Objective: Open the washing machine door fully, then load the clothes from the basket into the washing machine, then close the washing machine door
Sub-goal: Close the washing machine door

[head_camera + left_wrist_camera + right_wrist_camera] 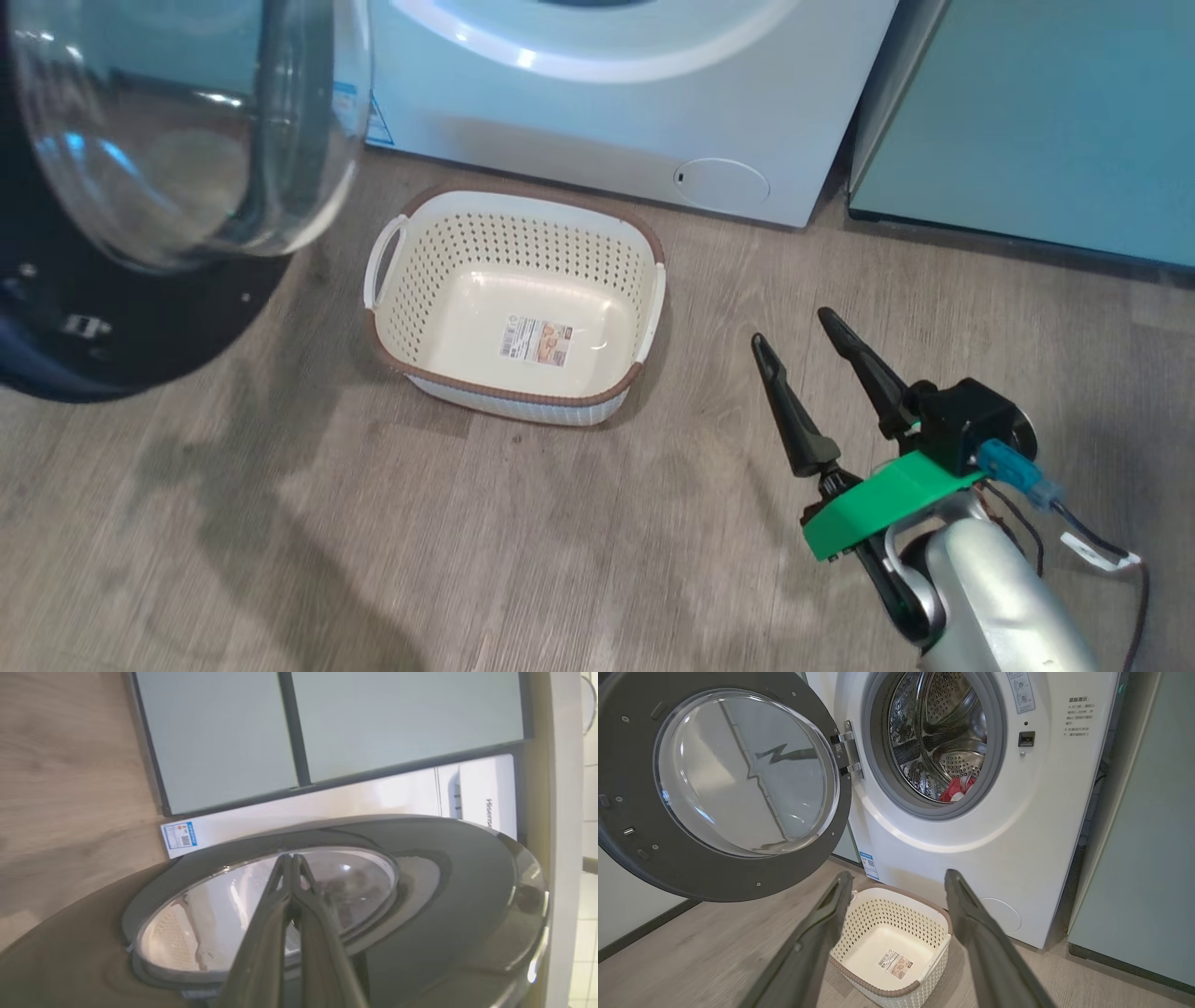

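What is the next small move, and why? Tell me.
Probably push the door shut with the left pincer. The basket is empty, the clothes lie in the drum, the door hangs wide open, and the shut left pincer points at the door's outer glass.

The right claw (899, 874) stands wide open, with the basket (878, 914) on the floor (691, 952) just beyond its fingers. Above the claw, the clothes (956, 788) lie inside the washing machine (1017, 849). The washing machine door (714, 877) is swung open, up-left of the claw.
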